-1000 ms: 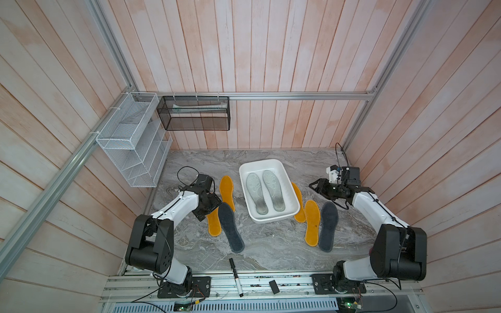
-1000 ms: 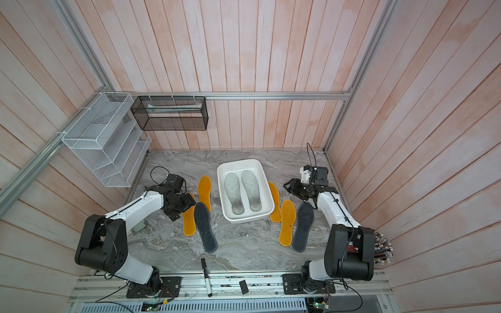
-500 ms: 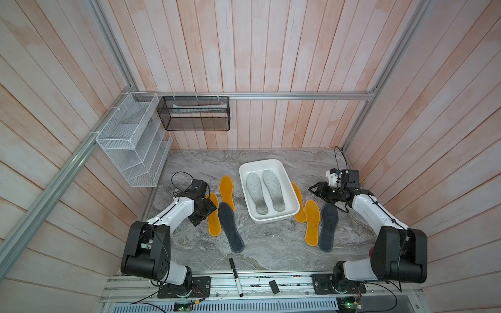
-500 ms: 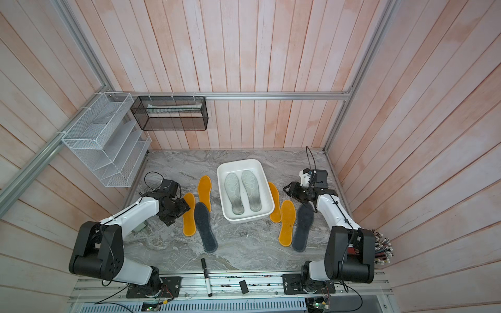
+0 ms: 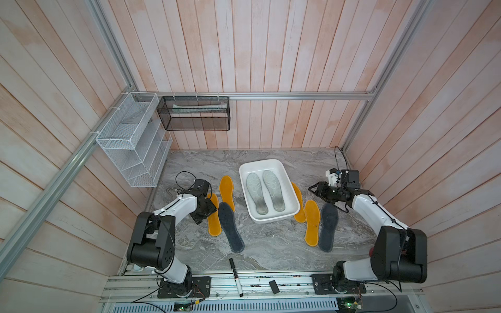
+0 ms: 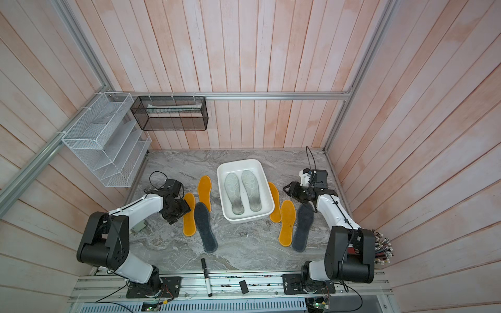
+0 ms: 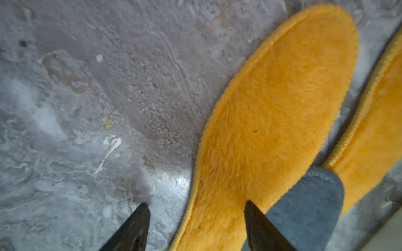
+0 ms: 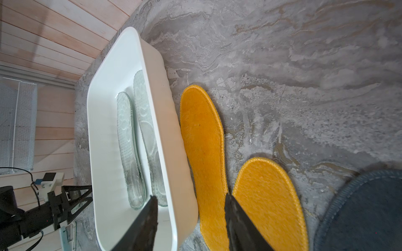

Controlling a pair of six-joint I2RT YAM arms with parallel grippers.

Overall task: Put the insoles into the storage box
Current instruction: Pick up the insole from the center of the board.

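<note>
Jaws apart, the left gripper (image 7: 195, 205) is hovering astride the stitched edge of a fuzzy mustard insole (image 7: 272, 119), the right gripper (image 8: 191, 196) likewise gaping empty, while two embossed translucent insoles (image 5: 256, 193) are lying inside the glossy white storage box (image 5: 273, 218).

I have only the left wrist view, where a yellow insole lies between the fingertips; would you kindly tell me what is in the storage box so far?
Observer: Two pale translucent insoles lie side by side in the storage box.
Operator: Thank you. What lies on the box's other side?
Observer: Three insoles on the table: two yellow insoles and one dark grey insole.
Operator: And the right gripper?
Observer: The right gripper hangs open and empty near the far ends of those insoles, pointing toward the box.
</note>
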